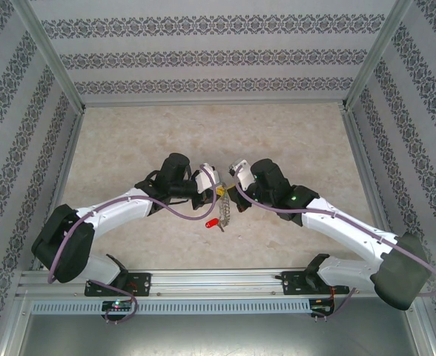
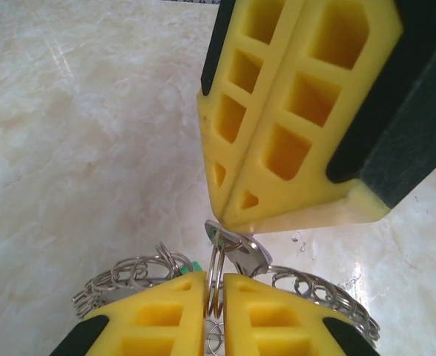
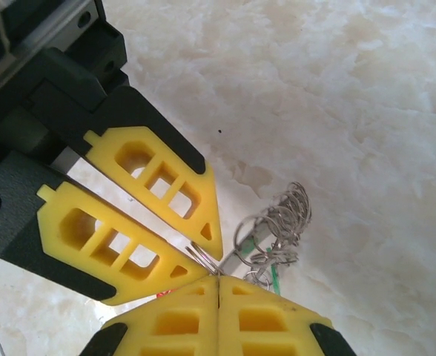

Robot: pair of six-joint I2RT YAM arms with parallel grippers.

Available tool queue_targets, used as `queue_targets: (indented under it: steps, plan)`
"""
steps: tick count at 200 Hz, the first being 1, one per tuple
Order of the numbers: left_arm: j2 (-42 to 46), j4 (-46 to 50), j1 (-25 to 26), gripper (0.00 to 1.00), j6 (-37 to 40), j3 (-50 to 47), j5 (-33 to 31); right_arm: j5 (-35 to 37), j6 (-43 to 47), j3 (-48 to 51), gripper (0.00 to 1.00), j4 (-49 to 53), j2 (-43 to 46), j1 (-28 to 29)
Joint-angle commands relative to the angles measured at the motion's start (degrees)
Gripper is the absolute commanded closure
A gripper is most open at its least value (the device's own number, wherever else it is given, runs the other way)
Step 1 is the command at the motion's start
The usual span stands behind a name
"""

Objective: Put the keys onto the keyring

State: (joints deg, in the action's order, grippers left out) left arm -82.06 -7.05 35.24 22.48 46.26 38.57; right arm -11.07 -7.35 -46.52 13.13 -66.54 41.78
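Top external is showing me the table (image 1: 129, 148), with the left arm (image 1: 114, 211) and the right arm (image 1: 344, 222) both reaching in to the keyring (image 1: 223, 204), which is standing edge-on between them.

In the left wrist view the right gripper (image 2: 229, 215) is sitting just above the keyring. Its jaws are pressed fully together and are nipping the edge of a key (image 2: 239, 248). The left gripper (image 3: 203, 261) is sitting against the keyring's opposite side, its jaws only a sliver apart with one wire loop (image 2: 216, 285) running through the gap. I cannot tell whether they are pinching that loop or merely standing round it.

A red tag (image 1: 212, 222) is showing just beside the keyring, on the left arm's side, and a bit of green tag (image 2: 196, 265) is peeking out among its loops.

I am judging this to be the threading step, with the key being offered to a loop. The next move is asking for the loop to be held steady while the right gripper works the key's hole along the wire in small, well-aligned motions.
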Motion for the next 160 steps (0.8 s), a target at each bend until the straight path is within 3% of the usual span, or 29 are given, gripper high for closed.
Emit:
queue_targets:
  steps: [1, 97, 160]
  plan:
    - [0.9, -1.3, 0.4, 0.84, 0.1, -0.1, 0.7, -2.0, 0.7, -2.3, 1.00, -1.2, -0.3, 0.3]
    - [-0.3, 0.1, 0.4, 0.80, 0.8, 1.5, 1.3, -2.5, 1.0, -2.8, 1.00, -1.2, -1.0, 0.7]
    - [0.1, -0.6, 0.5, 0.87, 0.6, 1.7, 1.0, -4.8, 1.3, -3.3, 1.00, -0.9, -2.3, 0.7]
